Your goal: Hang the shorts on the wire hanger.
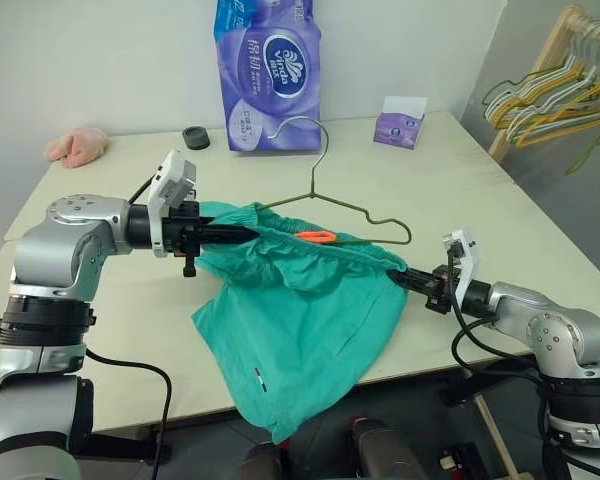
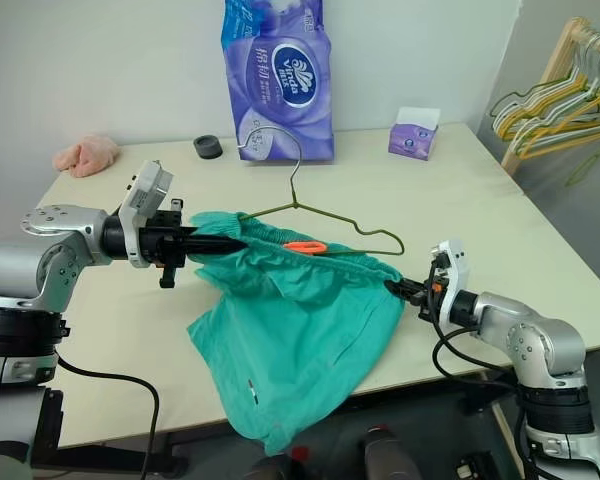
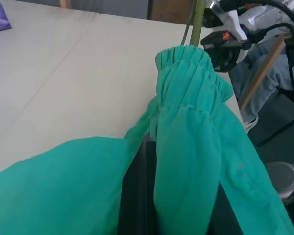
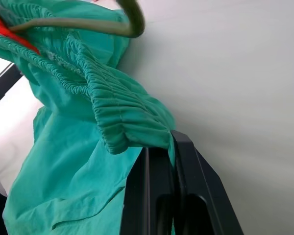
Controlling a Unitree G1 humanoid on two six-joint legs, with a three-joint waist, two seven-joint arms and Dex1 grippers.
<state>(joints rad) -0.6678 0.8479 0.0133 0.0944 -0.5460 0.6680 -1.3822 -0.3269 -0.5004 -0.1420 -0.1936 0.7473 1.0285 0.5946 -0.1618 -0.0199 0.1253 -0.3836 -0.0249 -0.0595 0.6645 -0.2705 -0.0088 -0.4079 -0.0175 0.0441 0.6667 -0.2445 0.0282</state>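
Shorts (image 1: 300, 320) hang stretched between your two pincers: left gripper (image 1: 242, 233) is clamped on one waistband end, right gripper (image 1: 400, 277) on the other. Their long axis runs parallel to the wire hanger (image 1: 355, 210) with its lower part in the waistband.

Bare table (image 1: 540, 230) right of the wire hanger (image 1: 365, 210) and shorts (image 1: 300, 300); far edge crowded: tissue pack (image 1: 268, 75), tissue box (image 1: 400, 122), black ring (image 1: 195, 137), pink cloth (image 1: 77, 145).
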